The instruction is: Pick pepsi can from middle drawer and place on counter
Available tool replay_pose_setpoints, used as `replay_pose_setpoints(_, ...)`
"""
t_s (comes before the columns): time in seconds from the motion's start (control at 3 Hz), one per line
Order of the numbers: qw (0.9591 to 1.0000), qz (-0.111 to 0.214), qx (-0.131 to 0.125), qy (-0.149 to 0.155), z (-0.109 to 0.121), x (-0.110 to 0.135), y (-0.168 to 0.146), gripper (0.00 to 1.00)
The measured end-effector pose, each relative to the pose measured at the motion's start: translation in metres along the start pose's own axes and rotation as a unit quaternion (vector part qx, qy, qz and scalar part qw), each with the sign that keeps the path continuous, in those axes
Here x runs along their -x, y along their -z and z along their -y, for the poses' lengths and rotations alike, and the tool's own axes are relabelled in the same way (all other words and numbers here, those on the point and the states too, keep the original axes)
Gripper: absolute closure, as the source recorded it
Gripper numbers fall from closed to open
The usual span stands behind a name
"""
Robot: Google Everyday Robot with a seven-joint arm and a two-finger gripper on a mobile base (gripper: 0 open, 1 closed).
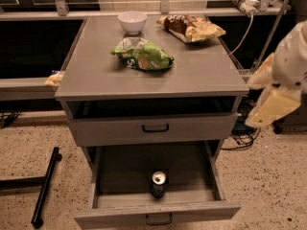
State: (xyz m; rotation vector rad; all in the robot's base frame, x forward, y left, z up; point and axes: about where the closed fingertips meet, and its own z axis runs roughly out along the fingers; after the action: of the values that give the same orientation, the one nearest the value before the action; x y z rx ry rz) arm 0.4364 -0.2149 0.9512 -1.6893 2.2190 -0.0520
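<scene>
The pepsi can (159, 184) stands upright near the front of the open middle drawer (122, 174), just behind its front wall and about centred. It is dark with a silver top. The counter (201, 71) is the grey top of the cabinet above. My arm comes in at the right edge of the camera view, and my gripper (271, 108) hangs beside the cabinet's right side, a little higher than the counter top. It is well away from the can and holds nothing that I can see.
On the counter lie a green chip bag (142, 54), a white bowl (132, 21) at the back and a brown-yellow snack bag (191, 28) at the back right. A closed drawer front with a black handle (155, 128) sits above the open drawer. A black bar (45, 186) lies on the floor at left. Cables (242, 138) lie at right.
</scene>
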Motion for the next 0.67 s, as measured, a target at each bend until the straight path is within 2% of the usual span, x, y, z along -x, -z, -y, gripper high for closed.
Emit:
replay_pose_setpoints(0.33,0.9977,0.055,0.032,-0.024,-0.030,-0.005,-0.067,0.65)
replay_pose_setpoints(0.67,0.9897,0.108,0.072,-0.061,-0.056,-0.004,-0.149,0.89)
